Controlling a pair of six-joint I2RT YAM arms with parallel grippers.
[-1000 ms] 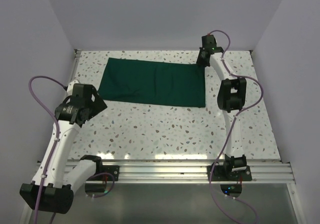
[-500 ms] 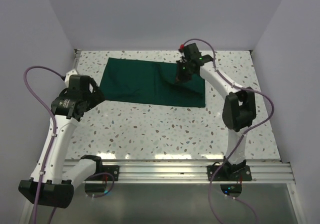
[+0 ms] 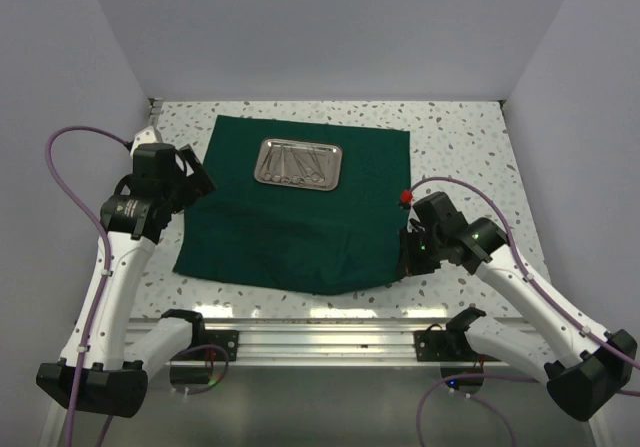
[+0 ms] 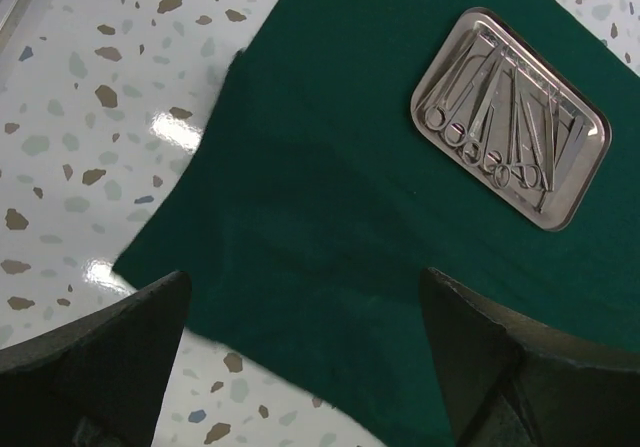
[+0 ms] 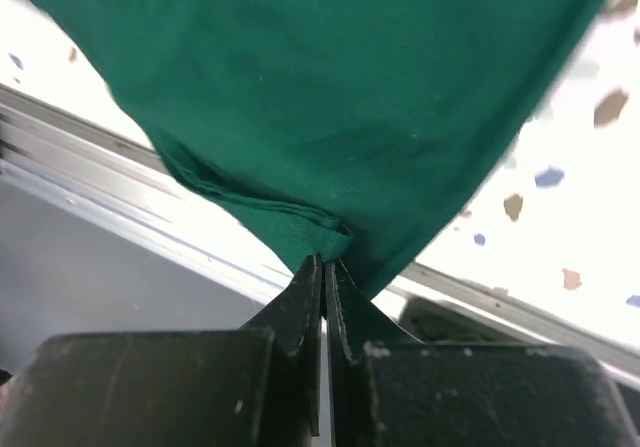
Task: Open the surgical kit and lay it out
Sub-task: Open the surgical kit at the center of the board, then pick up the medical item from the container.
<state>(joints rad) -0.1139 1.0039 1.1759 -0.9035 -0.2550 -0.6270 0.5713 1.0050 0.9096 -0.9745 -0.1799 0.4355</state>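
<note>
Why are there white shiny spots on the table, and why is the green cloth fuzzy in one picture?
Left wrist view: light glares off the table in white spots, and the steel tray gleams. Right wrist view: the cloth fills the close-up, its edges and the table speckles blurred.

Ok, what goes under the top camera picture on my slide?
Right end effector pinches the green cloth at its near corner; steel tray of instruments uncovered, left end effector open.
</note>
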